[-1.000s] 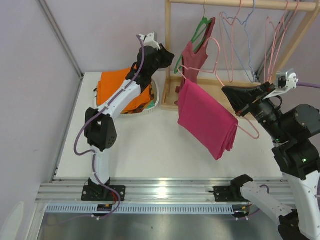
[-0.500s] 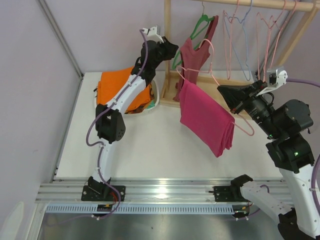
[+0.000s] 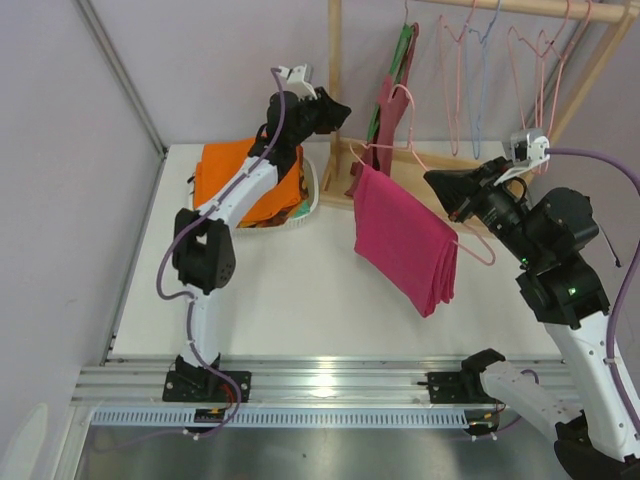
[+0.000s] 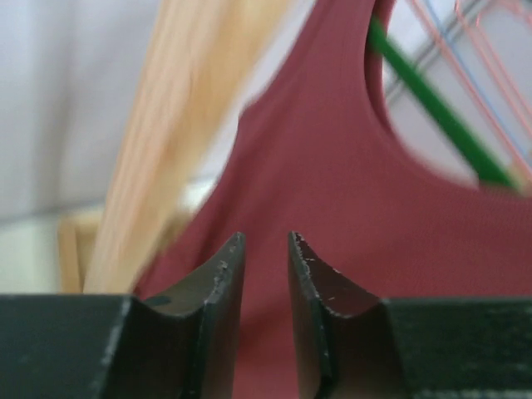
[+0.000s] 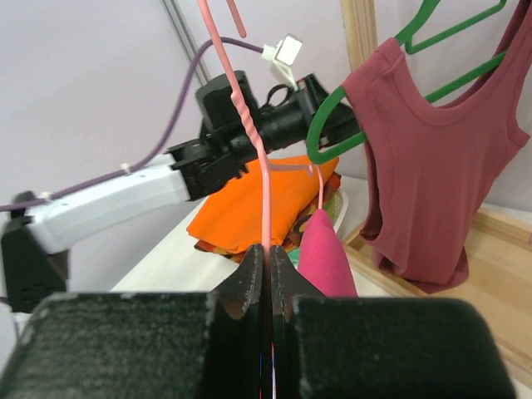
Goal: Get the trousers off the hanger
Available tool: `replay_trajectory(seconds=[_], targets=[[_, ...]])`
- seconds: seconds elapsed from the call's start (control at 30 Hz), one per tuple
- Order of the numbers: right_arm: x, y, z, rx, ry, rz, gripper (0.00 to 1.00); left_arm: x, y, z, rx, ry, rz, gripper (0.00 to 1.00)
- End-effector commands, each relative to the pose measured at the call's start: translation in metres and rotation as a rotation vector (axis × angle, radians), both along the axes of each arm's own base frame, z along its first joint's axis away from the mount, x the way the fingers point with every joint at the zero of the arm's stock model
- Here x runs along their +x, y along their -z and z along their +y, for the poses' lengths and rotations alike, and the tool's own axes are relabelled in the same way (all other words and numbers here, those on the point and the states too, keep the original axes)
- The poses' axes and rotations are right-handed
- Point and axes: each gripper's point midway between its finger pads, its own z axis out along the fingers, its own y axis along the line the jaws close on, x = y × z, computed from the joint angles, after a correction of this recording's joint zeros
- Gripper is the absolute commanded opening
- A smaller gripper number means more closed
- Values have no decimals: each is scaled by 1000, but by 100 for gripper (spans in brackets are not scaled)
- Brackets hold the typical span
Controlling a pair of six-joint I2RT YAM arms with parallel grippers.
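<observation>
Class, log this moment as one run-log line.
stage: trousers draped on hanger | right gripper: shut on hanger | left gripper: slightly open, empty, facing maroon garment

Pale lilac wall (image 3: 200, 60) behind and to the left, plain, evenly lit, soft shadows only. Grey metal strip (image 3: 120, 75) slanting down the left corner. White matte tabletop (image 3: 290, 300). Light wooden clothes rack (image 3: 335, 100) standing at its far right: upright post, top bar, slanted brace. Ribbed aluminium rail (image 3: 330, 382) along the near edge, brushed metal sheet (image 3: 330, 450) below.
</observation>
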Motion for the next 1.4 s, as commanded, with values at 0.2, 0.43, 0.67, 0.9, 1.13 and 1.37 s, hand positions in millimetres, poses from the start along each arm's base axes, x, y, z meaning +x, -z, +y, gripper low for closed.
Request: replay_trajectory(seconds=[0.2,0.43,0.67,0.9,1.13,1.37], targets=[[-37,-76,0,144,-85,-283,0,-118,-116,73,36,-79,-169,66],[-40,-74,12,181,-152,-296,0,-178,-143,148,-17,-250,-26,76],[-30,-71,31,215,-197,-299,0,-267,-153,147,-296,-81,2,76],[-19,-76,70,242,-231,-337,0,-327,-163,127,-456,75,29,83],[-16,-72,114,235,-275,-356,0,-327,-165,112,-516,118,83,83],[-12,-78,129,258,-276,-392,0,-326,-161,108,-542,82,123,81]])
